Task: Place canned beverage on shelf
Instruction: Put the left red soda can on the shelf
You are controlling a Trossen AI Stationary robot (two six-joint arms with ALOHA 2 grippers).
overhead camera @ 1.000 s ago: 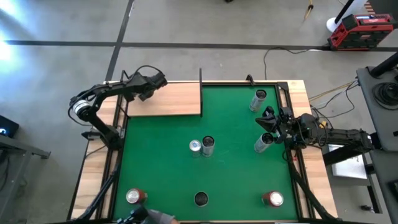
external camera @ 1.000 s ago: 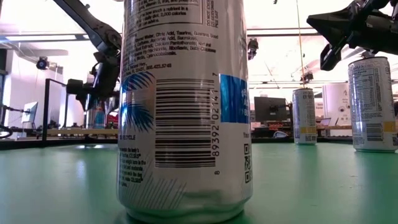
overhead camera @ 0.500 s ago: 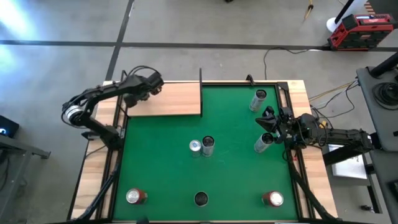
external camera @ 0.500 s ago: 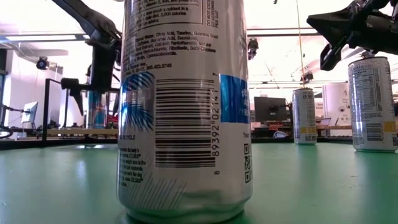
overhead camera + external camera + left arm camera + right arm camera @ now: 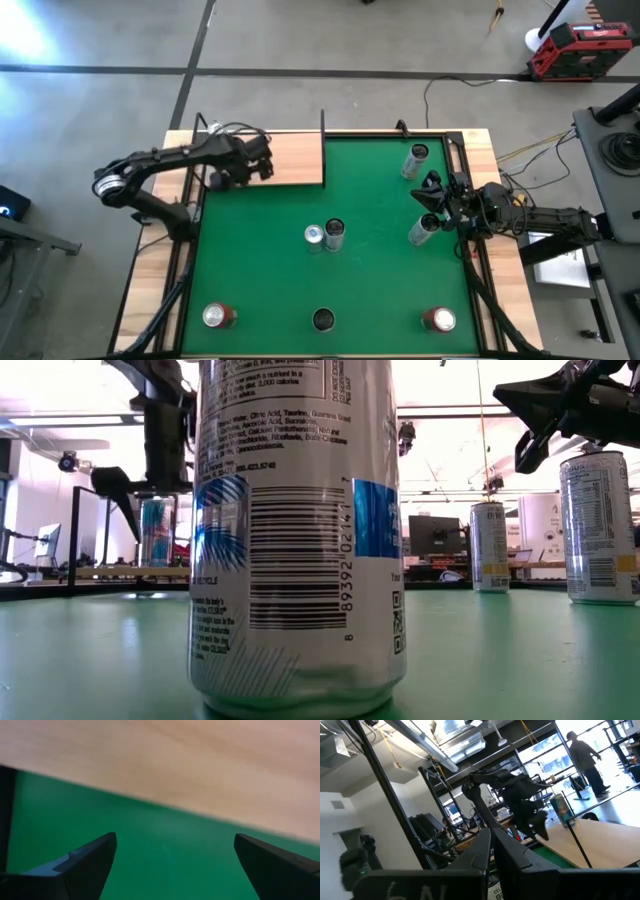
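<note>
Wood table (image 5: pixel 478 150) under green mat (image 5: pixel 370 210). Light-wood shelf (image 5: pixel 295 160) upper left, blue can (image 5: pixel 156 532) standing on it. Seven cans on mat: two centre (image 5: pixel 325 234), two right, three along bottom edge.

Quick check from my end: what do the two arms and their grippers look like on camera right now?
Both arms are dark, jointed and slim. The left arm has a pale ring at its elbow joint and black cables looping near its gripper. The left gripper's fingers are dark, tapering wedges. The right arm is black too, with cables bunched around its gripper.
</note>
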